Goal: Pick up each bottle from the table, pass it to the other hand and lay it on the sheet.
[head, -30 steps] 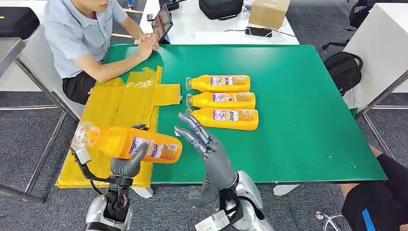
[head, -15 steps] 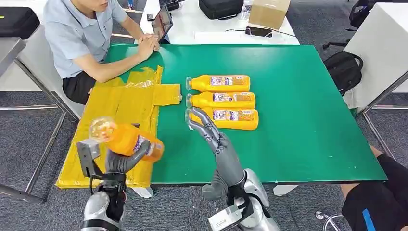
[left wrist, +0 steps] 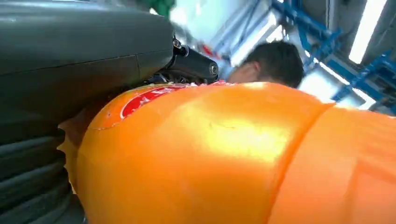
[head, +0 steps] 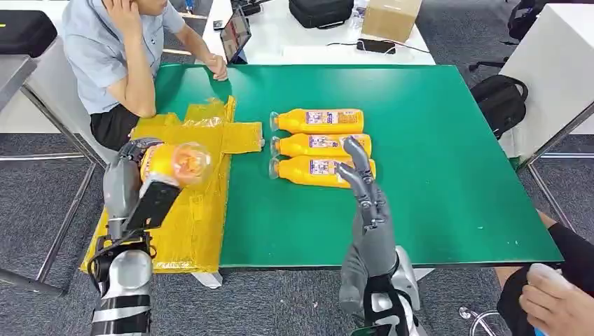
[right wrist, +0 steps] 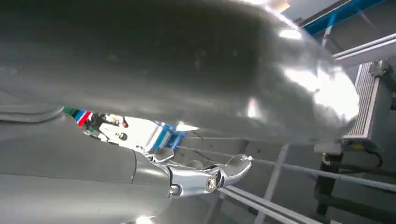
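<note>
An orange bottle (head: 171,162) is held tight in the left hand (head: 129,157), up above the yellow sheet (head: 189,210). The right hand (head: 361,183) is kept empty with fingers spread, near three bottles (head: 319,145) laid on the green table (head: 434,140).

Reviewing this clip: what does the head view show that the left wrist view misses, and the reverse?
Head view alone: the yellow sheet, three bottles lying in a row on the green table, and the right hand, open above them. Left wrist view alone: blue ceiling beams. Both: the left hand gripping the orange bottle, and the seated person.
</note>
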Robot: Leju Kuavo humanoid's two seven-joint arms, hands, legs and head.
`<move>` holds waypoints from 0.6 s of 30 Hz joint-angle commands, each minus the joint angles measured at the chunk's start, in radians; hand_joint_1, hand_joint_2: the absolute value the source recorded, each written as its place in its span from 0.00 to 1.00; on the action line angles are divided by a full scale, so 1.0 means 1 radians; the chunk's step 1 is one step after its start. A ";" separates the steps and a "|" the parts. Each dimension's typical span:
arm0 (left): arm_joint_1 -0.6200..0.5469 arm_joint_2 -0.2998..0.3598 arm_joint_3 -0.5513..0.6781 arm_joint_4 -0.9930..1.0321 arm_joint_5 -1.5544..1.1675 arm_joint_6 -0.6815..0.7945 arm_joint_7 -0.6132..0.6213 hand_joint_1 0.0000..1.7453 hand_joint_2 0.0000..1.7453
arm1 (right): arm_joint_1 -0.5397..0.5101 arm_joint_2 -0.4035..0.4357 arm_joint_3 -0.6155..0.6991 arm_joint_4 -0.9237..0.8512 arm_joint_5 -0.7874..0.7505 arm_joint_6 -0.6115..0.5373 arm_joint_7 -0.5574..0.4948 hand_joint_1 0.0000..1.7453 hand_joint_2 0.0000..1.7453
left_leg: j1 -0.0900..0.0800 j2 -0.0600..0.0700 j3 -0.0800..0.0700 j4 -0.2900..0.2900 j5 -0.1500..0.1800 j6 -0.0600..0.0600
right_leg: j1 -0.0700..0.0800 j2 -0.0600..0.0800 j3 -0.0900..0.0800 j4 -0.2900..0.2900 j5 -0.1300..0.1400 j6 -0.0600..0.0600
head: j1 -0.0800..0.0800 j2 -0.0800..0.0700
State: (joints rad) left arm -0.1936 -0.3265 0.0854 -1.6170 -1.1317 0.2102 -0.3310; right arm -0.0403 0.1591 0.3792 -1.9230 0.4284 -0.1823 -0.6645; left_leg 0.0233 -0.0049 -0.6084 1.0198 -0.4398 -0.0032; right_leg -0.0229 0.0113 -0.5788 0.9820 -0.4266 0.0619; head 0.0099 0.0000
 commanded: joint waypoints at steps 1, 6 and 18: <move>-0.106 0.070 -0.058 0.284 -0.202 0.054 0.073 1.00 1.00 | -0.026 0.015 -0.077 0.049 -0.019 0.032 -0.034 0.00 0.00 | 0.000 -0.004 0.004 -0.003 0.001 0.001 | 0.000 -0.005 0.006 -0.002 0.000 -0.003 | 0.000 0.000; -0.127 0.096 -0.087 0.410 -0.300 0.066 0.130 1.00 1.00 | -0.030 0.009 -0.076 0.070 -0.023 0.035 -0.034 0.00 0.00 | -0.001 -0.002 0.005 -0.003 0.001 0.001 | 0.000 -0.003 0.006 -0.002 0.000 -0.003 | 0.000 0.000; -0.210 0.129 -0.063 0.708 -0.393 0.081 0.252 0.89 1.00 | -0.041 0.004 -0.113 0.134 -0.057 0.039 -0.034 0.00 0.00 | 0.000 0.000 0.004 -0.002 0.000 0.001 | 0.001 -0.001 0.004 -0.001 0.000 -0.003 | 0.000 0.000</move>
State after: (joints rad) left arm -0.3175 -0.2499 0.0213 -1.1244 -1.5065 0.2918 -0.1030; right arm -0.0432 0.1701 0.3102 -1.8834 0.3781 -0.1438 -0.6645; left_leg 0.0231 -0.0052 -0.6091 1.0198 -0.4397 -0.0030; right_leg -0.0230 0.0112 -0.5787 0.9823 -0.4265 0.0621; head 0.0099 0.0000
